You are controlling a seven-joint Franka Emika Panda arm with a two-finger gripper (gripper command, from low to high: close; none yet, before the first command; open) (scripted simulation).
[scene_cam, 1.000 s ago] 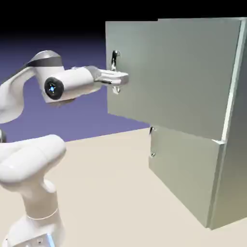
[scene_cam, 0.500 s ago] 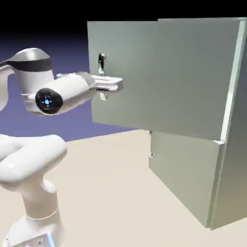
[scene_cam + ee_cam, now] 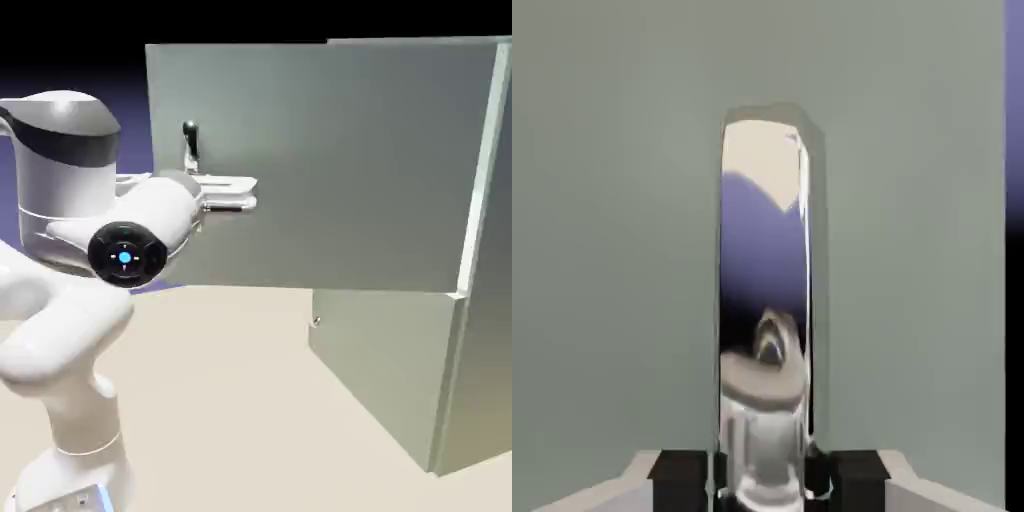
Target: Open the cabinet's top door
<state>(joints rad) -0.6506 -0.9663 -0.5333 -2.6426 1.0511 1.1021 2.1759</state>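
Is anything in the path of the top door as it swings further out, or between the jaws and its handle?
Nothing visible blocks it. The gripper is already closed on the handle, with nothing between. The top door stands swung out from the cabinet, and the space ahead of its free edge holds only the robot's own arm.

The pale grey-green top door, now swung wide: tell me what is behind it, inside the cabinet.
Nothing inside shows. The tall pale grey-green cabinet is seen side-on, and its top door, pulled by the gripper at the shiny handle, covers the opening.
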